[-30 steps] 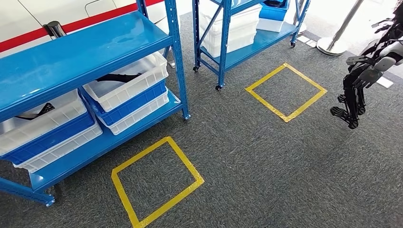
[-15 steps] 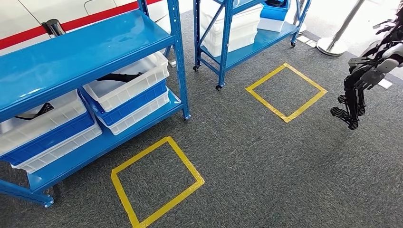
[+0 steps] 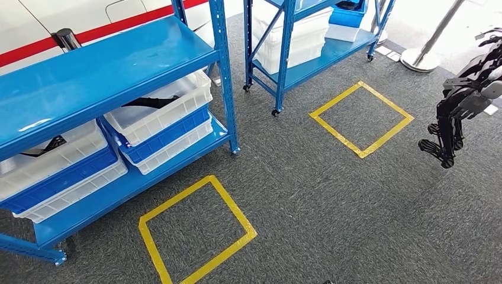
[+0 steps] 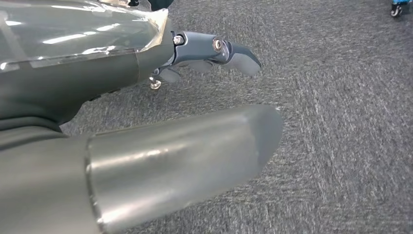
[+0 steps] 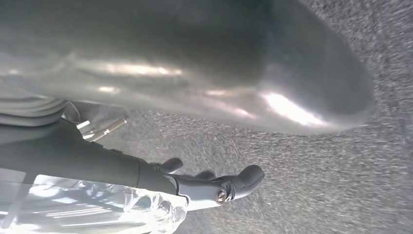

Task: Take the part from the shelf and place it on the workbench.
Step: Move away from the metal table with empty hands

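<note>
Left hand (image 4: 160, 141): hangs by the robot's side over grey carpet, holding nothing; thick smooth thumb apart from the darker fingers.
Right hand (image 5: 204, 97): likewise hanging and empty, fingers apart.
Near square (image 3: 195, 234): yellow tape on rough carpet (image 3: 331, 201), probably a standing mark before the shelf.
Shelf (image 3: 112, 65): glossy blue steel, flat decks.
Bins (image 3: 160, 109): white and blue ribbed plastic, stacked on the low deck.
Part (image 3: 142, 102): thin, black, lying in the upper white bin, untouched.
Far square (image 3: 361, 118): marks the second rack (image 3: 308, 41).

Glossy blue painted metal shelf (image 3: 106, 65); smooth white plastic bins (image 3: 163, 109); rough matt grey carpet (image 3: 331, 201); shiny yellow tape (image 3: 195, 231).
</note>
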### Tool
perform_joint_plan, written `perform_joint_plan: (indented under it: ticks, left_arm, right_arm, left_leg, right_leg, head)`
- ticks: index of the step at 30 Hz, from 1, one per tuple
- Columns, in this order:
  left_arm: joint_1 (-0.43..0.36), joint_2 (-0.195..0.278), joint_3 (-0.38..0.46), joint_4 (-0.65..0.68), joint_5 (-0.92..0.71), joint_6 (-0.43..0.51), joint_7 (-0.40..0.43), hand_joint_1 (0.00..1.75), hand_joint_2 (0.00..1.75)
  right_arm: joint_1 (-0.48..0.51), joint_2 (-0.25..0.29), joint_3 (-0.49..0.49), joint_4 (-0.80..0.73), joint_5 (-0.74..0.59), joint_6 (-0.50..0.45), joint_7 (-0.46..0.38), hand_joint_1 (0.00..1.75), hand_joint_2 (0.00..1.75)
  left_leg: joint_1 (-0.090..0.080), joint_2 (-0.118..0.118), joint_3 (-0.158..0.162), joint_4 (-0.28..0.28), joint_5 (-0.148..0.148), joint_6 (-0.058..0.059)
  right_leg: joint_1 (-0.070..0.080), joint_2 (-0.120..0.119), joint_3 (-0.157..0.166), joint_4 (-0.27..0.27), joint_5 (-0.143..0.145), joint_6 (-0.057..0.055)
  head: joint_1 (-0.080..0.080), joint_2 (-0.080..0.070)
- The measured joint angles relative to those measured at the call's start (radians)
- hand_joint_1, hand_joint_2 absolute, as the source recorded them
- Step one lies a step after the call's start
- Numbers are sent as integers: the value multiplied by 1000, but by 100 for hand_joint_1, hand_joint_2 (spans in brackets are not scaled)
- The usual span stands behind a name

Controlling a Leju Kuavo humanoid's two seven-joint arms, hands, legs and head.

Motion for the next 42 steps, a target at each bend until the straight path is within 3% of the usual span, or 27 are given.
perform_joint_plan:
  ticks: [2, 3, 5, 6, 7, 8, 10, 11, 13, 16, 18, 21, 22, 23, 25, 26, 28, 30, 32, 33, 35, 37, 39, 41, 42]
  left_arm:
    - [-1, 0, 0, 0, 0, 0, -4, 0, 0]
    - [-1, 0, 1, 0, -1, 0, -7, 0, 0]
    - [0, 0, 1, 0, -2, 0, -10, 0, 0]
    - [1, 0, 1, 0, -3, 0, -11, 0, 0]
    - [2, 0, 1, 0, -3, 0, -11, 0, 0]
    - [2, 0, 1, 0, -4, 0, -11, 0, 0]
    - [3, 2, 1, 0, -6, 0, -10, 0, 0]
    - [2, 3, 1, 0, -8, 0, -9, 0, 0]
    - [1, 6, 1, 0, -10, 0, -8, 0, 0]
    - [2, 7, 1, 0, -17, 0, -6, 0, 0]
    - [2, 6, 1, -1, -26, 0, -4, 0, 0]
    - [0, 3, 1, -1, -38, 0, 0, 0, 0]
    - [0, 1, 1, -1, -43, 0, 1, 0, 0]
    - [0, 0, 2, -1, -46, 0, 2, 0, 0]
    - [0, -2, 4, -1, -53, 0, 4, 0, 0]
    - [0, -2, 5, -1, -57, 0, 4, 0, 0]
    - [0, -2, 6, -2, -62, 0, 4, 0, 0]
    - [0, -1, 9, -3, -69, 0, 5, 0, 0]
    - [0, -1, 14, -6, -78, 0, 6, 0, 0]
    - [-1, -1, 17, -7, -82, 0, 7, 0, 0]
    - [-2, -1, 22, -8, -85, 0, 7, 0, 0]
    - [-2, -1, 25, -9, -86, 0, 8, 0, 0]
    - [-2, -1, 26, -9, -88, 0, 8, 0, 0]
    - [-2, -1, 29, -10, -95, 0, 8, 0, 0]
    - [-2, 0, 30, -11, -99, 0, 8, 0, 0]
  right_arm:
    - [1, -1, -2, 0, 0, 0, -2, 0, 0]
    - [1, -1, -4, 0, 0, 0, -2, 0, 0]
    - [1, 0, -10, 0, 0, 0, -3, 0, 0]
    - [2, 0, -14, 0, 0, 0, -3, 0, 0]
    - [3, -1, -17, 0, -1, 0, -4, 0, 0]
    - [4, -1, -20, 0, 0, 0, -4, 0, 0]
    - [6, 1, -25, 0, 2, 0, -4, 0, 0]
    - [5, 2, -26, 0, 4, 0, -4, 0, 0]
    - [3, 6, -30, 1, 7, 0, -5, 0, 0]
    - [-1, 7, -38, 0, 17, 0, -6, 0, 0]
    - [-4, 6, -44, 0, 26, 0, -7, 0, 0]
    - [-4, 1, -51, 0, 36, 0, -3, 0, 0]
    - [-2, 0, -54, 0, 38, 0, -2, 0, 0]
    - [-1, -1, -56, 0, 39, 0, -2, 0, 0]
    - [1, -3, -62, 0, 40, 0, -3, 0, 0]
    - [1, -4, -66, 0, 41, 0, -4, 0, 0]
    - [-1, -4, -72, 1, 42, 0, -7, 0, 0]
    - [-4, -3, -75, 1, 45, 0, -10, 0, 0]
    - [-5, -3, -78, 1, 51, 0, -12, 0, 0]
    - [-5, -3, -80, 1, 53, 0, -12, 0, 0]
    - [-4, -3, -84, 1, 57, 0, -12, 0, 0]
    - [-4, -2, -86, 1, 57, 0, -12, 0, 0]
    - [-4, -2, -88, 1, 58, 0, -12, 0, 0]
    - [-5, -2, -91, 1, 61, 0, -12, 0, 0]
    - [-5, -1, -92, 1, 62, 0, -13, 0, 0]
  left_leg:
    - [4, 2, -18, 46, -25, -11]
    - [6, 3, -48, 102, -48, -17]
    - [10, 4, -140, 243, -92, -25]
    - [11, 4, -182, 293, -96, -27]
    - [11, 5, -204, 305, -77, -25]
    - [10, 5, -206, 275, -37, -20]
    - [5, 5, -170, 149, 60, 1]
    - [1, 7, -148, 92, 86, 13]
    - [-10, 9, -121, 42, 89, 32]
    - [-9, 8, -86, 7, 91, 41]
    - [-2, 8, -56, -21, 94, 41]
    - [-3, -2, -38, -27, 80, 40]
    - [-2, -8, -32, -27, 74, 39]
    - [-1, -15, -24, -26, 67, 36]
    - [2, -30, -8, -23, 50, 27]
    - [1, -37, -3, -18, 38, 21]
    - [-2, -46, -1, -10, 19, 10]
    - [1, -49, 1, -8, 11, 3]
    - [6, -34, -9, 18, -7, -6]
    - [8, -22, -30, 61, -31, -13]
    - [11, -3, -105, 196, -92, -23]
    - [13, 1, -172, 299, -120, -27]
    - [14, 3, -188, 298, -91, -25]
    - [13, 15, -147, 188, -14, -16]
    - [10, 32, -117, 119, 20, -8]
  right_leg:
    - [-5, 1, 9, -2, -8, -13]
    - [-6, 1, 15, -3, -13, -19]
    - [-4, 0, 25, -3, -24, -28]
    - [-3, 0, 31, -3, -31, -29]
    - [-2, 1, 39, -3, -38, -29]
    - [-1, 2, 50, -3, -45, -29]
    - [1, 4, 71, -5, -61, -28]
    - [4, 4, 78, -9, -69, -25]
    - [2, 4, 87, -19, -78, -15]
    - [4, 0, 108, -26, -89, -4]
    - [8, -1, 76, 46, -118, -5]
    - [5, -1, -55, 237, -160, -2]
    - [4, -1, -84, 259, -151, 5]
    - [3, -1, -93, 241, -124, 16]
    - [-3, 6, -61, 112, -38, 40]
    - [-6, 10, -39, 50, -4, 43]
    - [-8, 15, -14, -6, 24, 28]
    - [-7, 10, -10, -6, 21, 8]
    - [-10, 5, -7, -7, 18, -4]
    - [-12, 1, -5, -8, 17, -9]
    - [-10, -9, -3, -8, 12, -17]
    - [-9, -19, -2, -8, 8, -21]
    - [-8, -26, 2, -8, 5, -22]
    - [-6, -36, 10, -8, -1, -21]
    - [-5, -41, 15, -9, -3, -20]
  head:
    - [-3, 0]
    - [-4, 0]
    - [-6, 0]
    - [-6, 0]
    - [-6, 0]
    - [-6, 0]
    - [-5, 0]
    - [-5, 0]
    - [-3, 0]
    - [-3, 0]
    - [-2, 0]
    - [-1, 0]
    - [-1, 0]
    - [-1, 0]
    - [0, 0]
    - [1, 0]
    - [1, 0]
    - [0, 0]
    - [-1, 0]
    - [-1, 0]
    - [-2, 0]
    - [-2, 0]
    - [-2, 0]
    - [-2, 0]
    - [-2, 0]
